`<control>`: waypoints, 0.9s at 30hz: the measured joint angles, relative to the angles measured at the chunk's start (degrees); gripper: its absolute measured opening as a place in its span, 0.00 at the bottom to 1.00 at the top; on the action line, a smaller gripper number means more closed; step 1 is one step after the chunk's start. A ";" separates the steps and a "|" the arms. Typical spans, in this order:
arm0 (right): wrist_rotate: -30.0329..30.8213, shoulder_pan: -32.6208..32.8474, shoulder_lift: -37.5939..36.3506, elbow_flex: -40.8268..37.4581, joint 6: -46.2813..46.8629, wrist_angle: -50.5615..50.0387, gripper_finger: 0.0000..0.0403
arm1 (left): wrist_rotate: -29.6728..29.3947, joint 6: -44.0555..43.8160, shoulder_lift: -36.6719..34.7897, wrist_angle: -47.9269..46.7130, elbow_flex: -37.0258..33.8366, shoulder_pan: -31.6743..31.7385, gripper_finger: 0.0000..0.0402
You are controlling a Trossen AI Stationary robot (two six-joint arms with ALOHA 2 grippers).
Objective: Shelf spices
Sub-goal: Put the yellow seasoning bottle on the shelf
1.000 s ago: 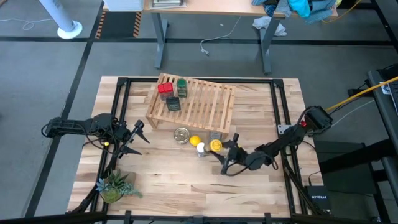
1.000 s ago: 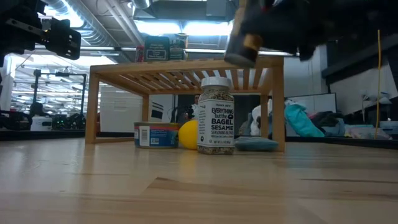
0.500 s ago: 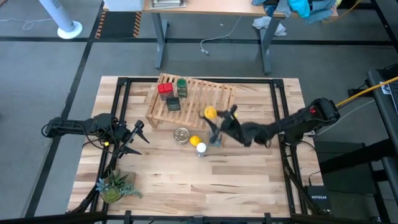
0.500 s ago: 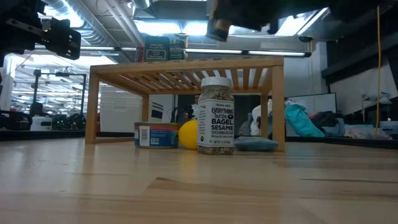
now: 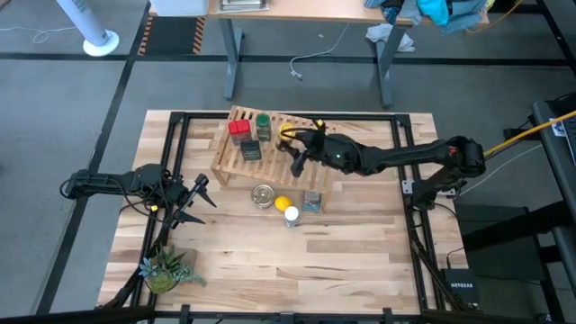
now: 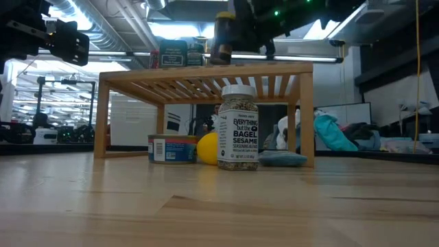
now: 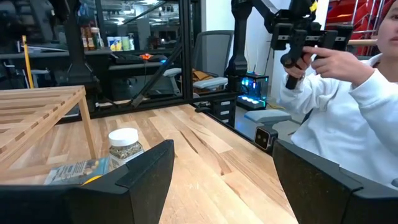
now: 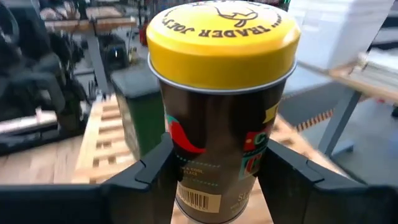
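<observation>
Right gripper (image 5: 293,144) over the shelf (image 5: 310,157), fingers pinching the yellow-lidded jar (image 8: 221,99) just beside the green-lidded jar (image 5: 263,125). Left gripper (image 5: 200,202) waits at the counter's (image 5: 270,270) left, fingers spread. White-lidded jar (image 6: 237,127) stands on the counter before the shelf.

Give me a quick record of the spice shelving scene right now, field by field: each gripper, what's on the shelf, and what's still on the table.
right gripper: shut on the yellow-lidded jar, held above the shelf
left gripper: open, holding nothing, waiting at the table's left side
on the shelf: red tin, green-lidded jar, dark grey tin
on the table: white-lidded jar, in front of the shelf
other things by the shelf: silver round tin, blue packet
</observation>
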 joint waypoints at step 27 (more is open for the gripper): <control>-1.32 -0.42 3.84 -0.02 -1.84 -1.56 0.47 | 0.00 0.00 0.02 0.00 0.00 0.00 0.66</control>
